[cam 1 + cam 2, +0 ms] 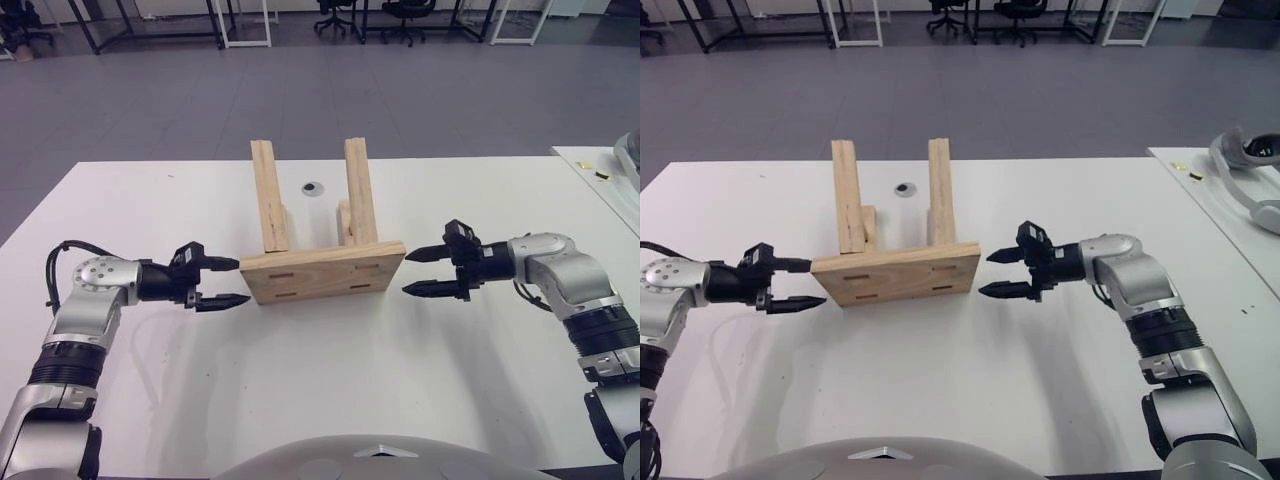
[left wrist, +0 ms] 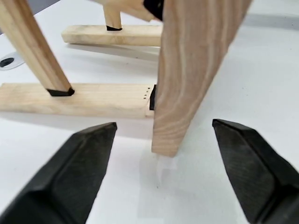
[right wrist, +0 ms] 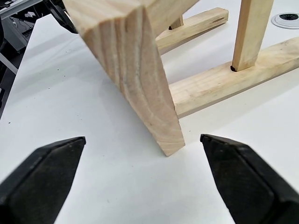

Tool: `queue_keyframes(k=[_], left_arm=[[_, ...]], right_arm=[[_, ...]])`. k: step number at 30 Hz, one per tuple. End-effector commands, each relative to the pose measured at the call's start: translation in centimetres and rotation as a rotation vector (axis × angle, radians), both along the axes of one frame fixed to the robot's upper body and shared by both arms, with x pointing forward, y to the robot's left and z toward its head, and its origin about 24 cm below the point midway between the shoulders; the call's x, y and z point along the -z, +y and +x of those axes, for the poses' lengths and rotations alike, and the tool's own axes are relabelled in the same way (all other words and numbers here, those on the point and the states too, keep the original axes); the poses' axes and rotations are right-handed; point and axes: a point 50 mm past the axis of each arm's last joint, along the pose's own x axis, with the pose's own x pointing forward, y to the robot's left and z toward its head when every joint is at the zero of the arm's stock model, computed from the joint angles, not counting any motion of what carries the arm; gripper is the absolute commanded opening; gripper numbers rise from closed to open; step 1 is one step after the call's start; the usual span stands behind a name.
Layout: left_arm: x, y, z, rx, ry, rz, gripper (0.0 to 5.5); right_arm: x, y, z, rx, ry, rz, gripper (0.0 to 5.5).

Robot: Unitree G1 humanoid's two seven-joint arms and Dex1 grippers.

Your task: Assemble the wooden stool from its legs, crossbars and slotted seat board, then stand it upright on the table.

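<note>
We see the stool [image 1: 320, 235] lying on its side on the white table [image 1: 320, 400], between our two grippers. Its seat board [image 1: 322, 271] stands on one long edge, its slotted face turned toward us, and spans the space from one gripper to the other. The left gripper [image 1: 243, 281] is released, its two black fingers [image 2: 79, 163] spread wide. In the left wrist view the board's left end stands in the gap between them with bare table on either side, so neither finger touches the wood. The right gripper [image 1: 407, 272] is released as well, fingers [image 3: 42, 172] wide apart. The board's right end sits in that gap, nearer to one finger than the other, with a strip of table showing on both sides. Beyond both sets of jaws, on the far side of the board, two legs [image 1: 268, 195] run away from us, the lower ones lying flat on the table. Thinner crossbars [image 2: 32, 46] rise at a slant out of them. Between the legs, midway between the two grippers' lines, a small round cable hole [image 1: 313, 187] sits in the tabletop.
</note>
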Motion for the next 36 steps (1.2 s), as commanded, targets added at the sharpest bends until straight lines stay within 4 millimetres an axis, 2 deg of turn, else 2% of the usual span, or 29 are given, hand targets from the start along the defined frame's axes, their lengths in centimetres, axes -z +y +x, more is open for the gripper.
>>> queue_keyframes(k=[1, 7, 23, 25, 28, 32, 36], left_arm=[[0.1, -1.1, 0.7, 0.049, -0.045, 0.009, 4.41], [0.6, -2.8, 1.4, 0.081, -0.083, -0.061, 4.28], [1.0, -3.2, 1.6, 0.096, -0.063, -0.106, 1.63], [0.5, -3.5, 1.9, 0.093, -0.049, -0.13, 1.58], [-1.0, -4.2, 2.5, 0.075, 0.001, -0.222, 1.58], [-4.4, -6.0, 3.1, 0.088, 0.138, -0.331, 1.58], [-9.2, -7.2, 4.7, 0.028, 0.221, -0.486, 1.58]], right_arm=[[-0.6, 1.2, 1.4, -0.006, -0.109, -0.013, 5.03], [0.0, 2.9, 1.8, -0.038, -0.123, 0.023, 5.03], [0.4, 3.7, 1.0, -0.1, -0.08, 0.083, 2.12], [0.1, 3.8, 0.8, -0.105, -0.069, 0.107, 1.94], [-1.2, 4.6, 0.9, -0.083, -0.021, 0.188, 1.93], [-4.4, 5.7, 1.6, -0.015, 0.071, 0.342, 1.93], [-7.4, 5.9, 2.3, 0.058, 0.145, 0.452, 1.94]])
